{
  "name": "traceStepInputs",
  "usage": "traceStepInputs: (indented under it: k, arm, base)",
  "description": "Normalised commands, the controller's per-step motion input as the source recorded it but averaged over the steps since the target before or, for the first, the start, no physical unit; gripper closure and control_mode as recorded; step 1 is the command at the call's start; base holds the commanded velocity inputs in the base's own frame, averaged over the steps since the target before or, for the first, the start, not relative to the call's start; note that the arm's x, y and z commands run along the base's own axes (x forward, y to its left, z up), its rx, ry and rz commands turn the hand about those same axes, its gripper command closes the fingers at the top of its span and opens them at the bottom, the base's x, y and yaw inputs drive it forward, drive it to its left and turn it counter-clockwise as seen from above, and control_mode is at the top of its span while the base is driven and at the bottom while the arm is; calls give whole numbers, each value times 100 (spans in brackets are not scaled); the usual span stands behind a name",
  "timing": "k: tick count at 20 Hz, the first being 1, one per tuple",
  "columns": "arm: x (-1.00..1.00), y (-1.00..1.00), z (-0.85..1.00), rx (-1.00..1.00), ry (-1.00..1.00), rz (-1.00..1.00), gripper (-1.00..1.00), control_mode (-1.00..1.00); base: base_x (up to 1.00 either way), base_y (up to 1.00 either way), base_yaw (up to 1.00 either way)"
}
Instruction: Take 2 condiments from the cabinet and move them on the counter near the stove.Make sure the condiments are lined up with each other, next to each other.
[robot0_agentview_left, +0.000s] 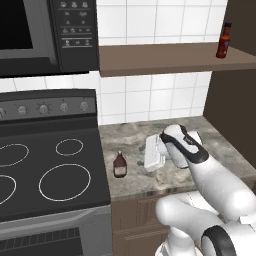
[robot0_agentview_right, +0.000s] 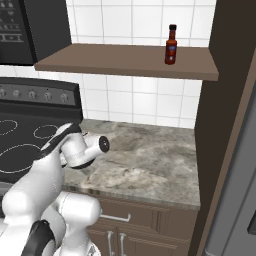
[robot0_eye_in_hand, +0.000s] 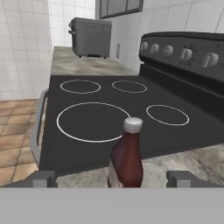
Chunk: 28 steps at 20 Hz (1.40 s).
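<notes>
A squat dark maroon condiment bottle stands upright on the marbled counter, close to the right edge of the black stove. My gripper hovers just to its right, pointing at it. In the hand view the bottle rises between my open gripper's fingertips, touching neither. A slim red-orange condiment bottle with a black cap stands at the right end of the cabinet shelf, also seen as the bottle on the shelf.
A black microwave hangs above the stove. The cabinet's tall dark side panel bounds the counter on the right. Beyond the stove a grey toaster sits on another counter. Drawer fronts lie below.
</notes>
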Motion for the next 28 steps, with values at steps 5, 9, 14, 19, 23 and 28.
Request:
traceStepInputs:
  k: [5,9,14,19,23,28]
  arm:
    - [-35,-31,55,0,-1,-5,-100,-100]
    - [-59,-8,41,0,0,-12,-100,-100]
    - [-52,-7,73,0,0,-22,-100,-100]
    - [-39,-14,89,-1,4,-26,-100,-100]
    - [-49,-13,77,-2,15,-27,-100,-100]
    - [-56,-16,64,-1,24,-27,-100,-100]
  base:
    - [0,0,0]
    - [0,0,0]
    - [0,0,0]
    - [0,0,0]
    - [0,0,0]
    - [0,0,0]
